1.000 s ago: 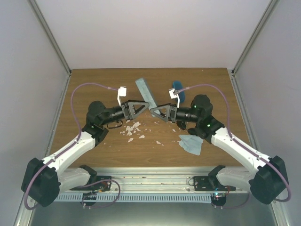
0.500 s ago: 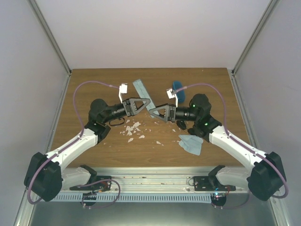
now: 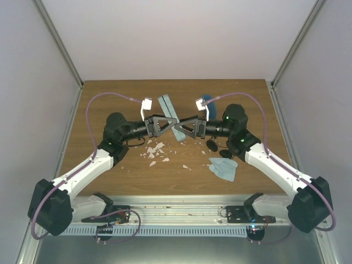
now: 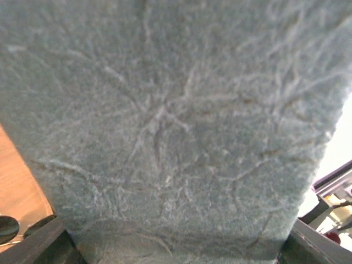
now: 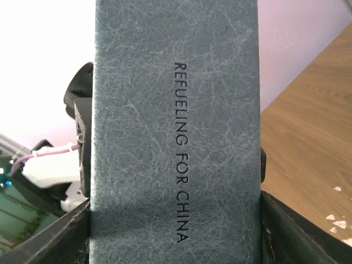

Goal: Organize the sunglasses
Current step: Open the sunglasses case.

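The grey-blue rectangular case (image 3: 166, 106) is held above the table's middle between both grippers. My left gripper (image 3: 171, 122) is shut on it from the left, and the case fills the left wrist view (image 4: 176, 137). My right gripper (image 3: 182, 127) is shut on it from the right; its printed face (image 5: 176, 137) fills the gap between the fingers. The black round-lens sunglasses (image 3: 218, 149) lie on the table under my right arm, and two dark lenses (image 4: 11, 229) show in the left wrist view. A dark frame (image 3: 132, 143), probably the reddish-brown pair, is mostly hidden under my left arm.
The bright blue oval case (image 3: 207, 99) lies behind the right gripper, partly hidden. A grey-blue cloth (image 3: 223, 168) lies at the front right. Several white scraps (image 3: 154, 151) are scattered in front of the left gripper. Grey walls stand on both sides.
Both grippers have hardly moved and still meet at the case. The left gripper has closed on it. The case has turned a little and its dark seam now faces up.
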Action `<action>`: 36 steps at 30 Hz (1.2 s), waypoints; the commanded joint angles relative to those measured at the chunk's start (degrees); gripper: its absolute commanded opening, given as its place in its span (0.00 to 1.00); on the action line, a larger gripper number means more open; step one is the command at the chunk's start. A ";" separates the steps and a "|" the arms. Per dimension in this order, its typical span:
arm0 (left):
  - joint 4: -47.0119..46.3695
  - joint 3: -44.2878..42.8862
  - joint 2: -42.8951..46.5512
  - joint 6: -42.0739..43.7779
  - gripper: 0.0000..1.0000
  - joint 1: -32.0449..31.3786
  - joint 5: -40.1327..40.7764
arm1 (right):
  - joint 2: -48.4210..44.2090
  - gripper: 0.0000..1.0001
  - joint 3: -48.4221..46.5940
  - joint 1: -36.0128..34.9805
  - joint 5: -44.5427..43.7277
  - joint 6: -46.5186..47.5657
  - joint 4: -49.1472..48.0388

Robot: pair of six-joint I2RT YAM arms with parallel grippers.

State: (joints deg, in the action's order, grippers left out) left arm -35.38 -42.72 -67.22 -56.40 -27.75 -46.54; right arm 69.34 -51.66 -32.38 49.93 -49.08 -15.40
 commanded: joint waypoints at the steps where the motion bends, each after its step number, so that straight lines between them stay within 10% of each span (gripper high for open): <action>1: -0.27 -2.01 2.04 3.33 0.64 -0.06 -1.16 | -0.06 0.55 2.72 1.76 2.58 -5.04 -8.49; 36: 9.80 9.21 7.05 12.92 0.72 5.62 15.52 | -3.67 0.42 6.39 6.19 5.22 -19.41 -21.16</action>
State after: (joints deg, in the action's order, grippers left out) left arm -28.42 -36.64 -60.90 -47.72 -23.22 -39.22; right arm 68.75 -44.77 -26.46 54.65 -66.41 -30.41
